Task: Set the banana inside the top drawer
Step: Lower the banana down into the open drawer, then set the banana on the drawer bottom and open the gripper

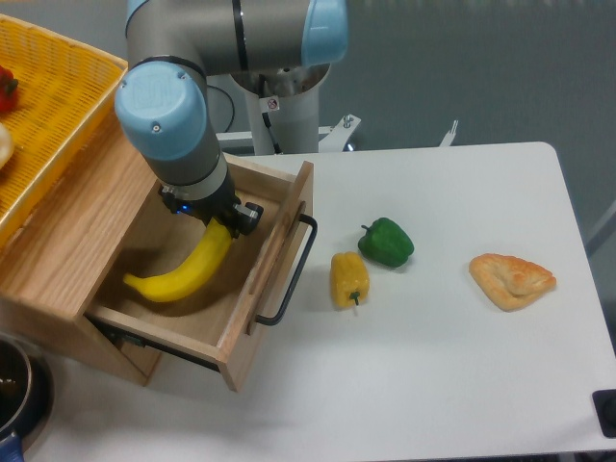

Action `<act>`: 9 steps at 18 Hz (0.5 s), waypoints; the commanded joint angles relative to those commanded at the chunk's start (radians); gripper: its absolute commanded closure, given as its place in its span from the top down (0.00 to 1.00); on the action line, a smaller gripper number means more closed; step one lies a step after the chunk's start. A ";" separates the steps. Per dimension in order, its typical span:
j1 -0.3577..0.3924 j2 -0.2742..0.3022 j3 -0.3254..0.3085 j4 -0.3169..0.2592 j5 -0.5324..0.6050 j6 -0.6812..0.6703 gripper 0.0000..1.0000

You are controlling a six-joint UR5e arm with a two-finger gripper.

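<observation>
One long, curved, glossy yellow banana hangs inside the pulled-out light-wood top drawer, with free room between it and the walls. The black two-finger gripper is clamped on its upper end.

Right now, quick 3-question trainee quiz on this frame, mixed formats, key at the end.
1. True or false: the banana lies on the white table.
2. Which item sits nearest the top drawer handle? A) yellow bell pepper B) green bell pepper C) pastry
3. Fill in: the gripper holds the banana by its ____ end, upper or lower in the picture.

Key: 1 false, it hangs over the open drawer. 2 A. 3 upper.
</observation>
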 joint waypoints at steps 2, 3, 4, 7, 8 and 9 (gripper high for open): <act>0.000 -0.002 -0.003 0.000 0.000 0.000 0.04; 0.000 0.000 -0.008 0.000 -0.002 0.000 0.04; 0.000 -0.002 -0.009 0.000 -0.002 -0.002 0.04; 0.000 -0.002 -0.012 0.000 -0.002 0.000 0.07; 0.000 -0.002 -0.012 0.000 -0.003 0.000 0.11; 0.000 -0.002 -0.012 0.000 -0.006 0.000 0.18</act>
